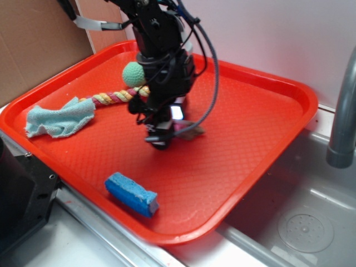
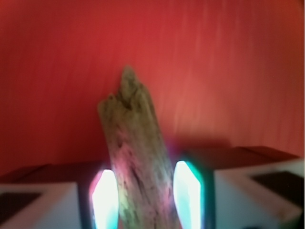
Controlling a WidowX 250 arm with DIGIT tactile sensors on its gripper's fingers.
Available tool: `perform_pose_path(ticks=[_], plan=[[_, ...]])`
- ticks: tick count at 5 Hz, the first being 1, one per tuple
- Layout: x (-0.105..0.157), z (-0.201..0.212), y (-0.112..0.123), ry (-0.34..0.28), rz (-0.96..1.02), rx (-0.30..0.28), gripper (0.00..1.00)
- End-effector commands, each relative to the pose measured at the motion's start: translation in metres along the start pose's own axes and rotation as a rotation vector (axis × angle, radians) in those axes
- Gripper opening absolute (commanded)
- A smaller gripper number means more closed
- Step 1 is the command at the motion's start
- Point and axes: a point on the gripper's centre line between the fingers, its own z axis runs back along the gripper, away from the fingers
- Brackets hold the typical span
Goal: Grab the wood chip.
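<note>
The wood chip point(image 2: 136, 152), a rough grey-brown sliver with a jagged tip, lies lengthwise between my two glowing pads point(image 2: 104, 200) and points away over the red tray point(image 2: 228, 71). Both pads press against its sides. My gripper point(image 2: 145, 195) is shut on it. In the exterior view, the gripper point(image 1: 167, 136) hangs low over the middle of the tray point(image 1: 250, 111). One end of the chip point(image 1: 192, 131) sticks out to the right of the fingers. I cannot tell whether the chip rests on the tray or is just off it.
A blue sponge point(image 1: 131, 193) lies near the tray's front rim. At the left are a light blue cloth point(image 1: 58, 118) and a braided rope toy point(image 1: 119, 96) with a green ball point(image 1: 134, 73). A steel sink point(image 1: 311, 222) and a faucet point(image 1: 342, 122) are at the right.
</note>
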Motion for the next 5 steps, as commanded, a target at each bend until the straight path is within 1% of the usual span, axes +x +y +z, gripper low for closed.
perform_pose_path(ticks=[1, 2, 3, 4, 5], plan=[[-0.02, 0.093, 0.029, -0.04, 0.498, 0.001, 0.0], [-0.04, 0.126, 0.02, -0.051, 0.751, -0.041, 0.0], [-0.061, 0.153, 0.003, -0.103, 0.998, -0.022, 0.0], [-0.07, 0.168, -0.013, -0.143, 1.223, 0.034, 0.0], [-0.067, 0.166, -0.017, -0.1, 1.216, 0.063, 0.0]])
